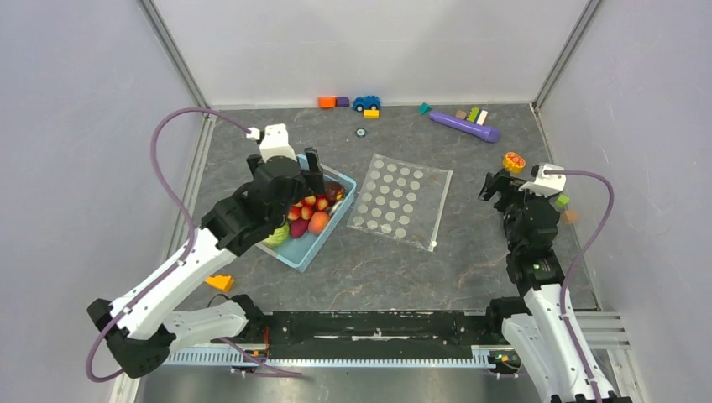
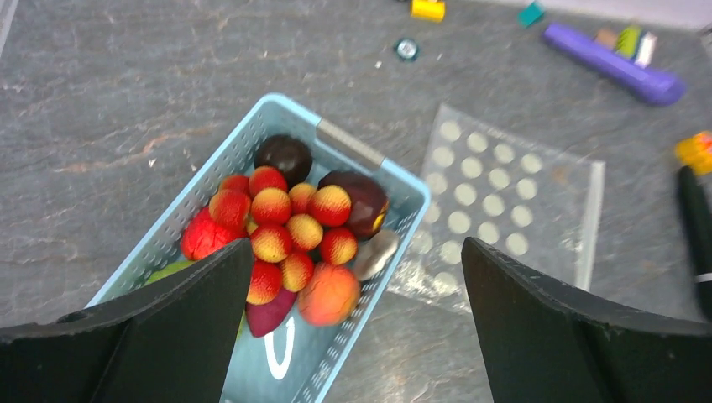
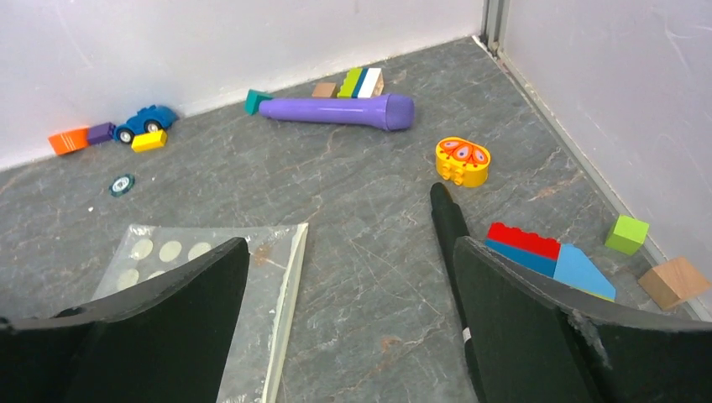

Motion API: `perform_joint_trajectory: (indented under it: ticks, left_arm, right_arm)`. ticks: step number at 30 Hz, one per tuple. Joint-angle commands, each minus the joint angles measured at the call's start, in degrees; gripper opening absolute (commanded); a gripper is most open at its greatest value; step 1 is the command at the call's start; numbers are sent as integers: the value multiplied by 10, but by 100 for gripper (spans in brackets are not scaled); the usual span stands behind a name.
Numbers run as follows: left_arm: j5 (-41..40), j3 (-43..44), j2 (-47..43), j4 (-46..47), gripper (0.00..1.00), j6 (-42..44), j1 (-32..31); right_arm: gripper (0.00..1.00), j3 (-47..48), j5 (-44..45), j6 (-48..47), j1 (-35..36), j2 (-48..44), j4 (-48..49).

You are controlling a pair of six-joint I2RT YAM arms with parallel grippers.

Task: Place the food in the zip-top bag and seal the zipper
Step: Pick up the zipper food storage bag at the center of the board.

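Note:
The food point(image 1: 309, 211) is a heap of small red, orange, maroon and green toy pieces lying in a light blue basket point(image 1: 306, 252). My left gripper point(image 1: 313, 166) hangs open above the basket's far end. In the left wrist view the food point(image 2: 290, 235) lies between and ahead of the wide-apart fingers of that gripper point(image 2: 354, 252). The zip-top bag point(image 1: 401, 200) lies flat and empty to the right of the basket. Its zipper point(image 1: 442, 210) runs along its right edge, with a white slider point(image 1: 433, 245) at the near end. My right gripper point(image 1: 495, 185) is open, right of the bag. In the right wrist view the bag point(image 3: 269, 252) and zipper point(image 3: 287, 302) lie at lower left of that gripper point(image 3: 348, 248).
A purple tube point(image 1: 466, 126), a blue toy car point(image 1: 366, 102) and small blocks line the back wall. A yellow block point(image 3: 463, 161), a black pen point(image 3: 449, 218), red and blue blocks point(image 3: 537, 248) and cubes point(image 3: 630, 233) sit near the right wall. An orange wedge point(image 1: 220, 283) lies at front left.

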Motion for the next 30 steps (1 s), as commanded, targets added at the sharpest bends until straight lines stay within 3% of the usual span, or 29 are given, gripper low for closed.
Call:
perform_joint_trajectory:
  ticks: [1,10,16,21,26,30]
  left_arm:
    - [-14,-15,22,-20,100,11,0]
    - [101,-39,54,45,100,43,0]
    - [138,-41,63,71,100,53,0]
    - [304,-84,100,183,100,29,0]
    - [504,-60,237,246,100,-6,-1]
    - [544,-54,329,296,100,-22,-1]
  right_arm:
    - [98,-5,-7,-2,-1,2,8]
    - [98,-4,-129,-6,-1,103,22]
    - [98,10,-149,9,0,175,43]
    - [98,2,-179,31,-1,271,92]
    - [98,21,-216,32,0,368,143]
    - [98,26,-295,59,-1,429,218]
